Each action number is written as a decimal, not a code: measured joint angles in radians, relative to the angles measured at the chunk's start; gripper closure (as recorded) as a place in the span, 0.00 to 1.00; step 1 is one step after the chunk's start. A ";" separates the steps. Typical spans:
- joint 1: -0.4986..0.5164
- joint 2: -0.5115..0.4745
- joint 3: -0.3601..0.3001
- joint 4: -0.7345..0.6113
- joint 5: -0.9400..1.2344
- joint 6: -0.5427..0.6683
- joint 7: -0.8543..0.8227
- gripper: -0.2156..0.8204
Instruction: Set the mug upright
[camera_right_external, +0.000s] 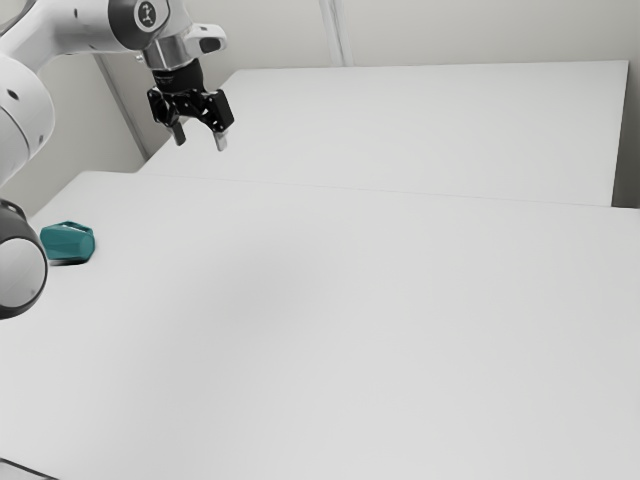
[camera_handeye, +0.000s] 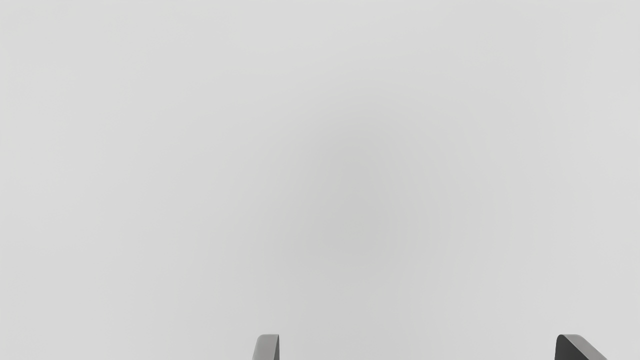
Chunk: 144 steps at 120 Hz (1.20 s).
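Observation:
My gripper (camera_right_external: 200, 142) hangs high above the table toward the upper left of the exterior view, open and with nothing between its fingers. In the wrist view the two fingertips of the gripper (camera_handeye: 417, 345) stand wide apart over bare white surface. A teal mug (camera_right_external: 67, 243) lies on its side on the table at the exterior view's left edge, close to the arm's base. The mug is well apart from my gripper, lower and further to the exterior view's left.
A white table (camera_right_external: 350, 330) spreads across the exterior view, with another white surface (camera_right_external: 420, 130) behind it, beyond a thin seam. Part of the arm (camera_right_external: 20, 270) stands right beside the mug. A dark-edged object (camera_right_external: 25, 472) shows at the lower left corner.

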 joint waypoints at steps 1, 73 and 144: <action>0.000 0.000 0.000 0.000 0.000 0.000 0.000 0.21; 0.297 0.265 0.264 0.253 -0.189 -0.003 0.171 0.21; 0.692 0.601 0.233 0.460 -0.527 0.242 0.639 0.21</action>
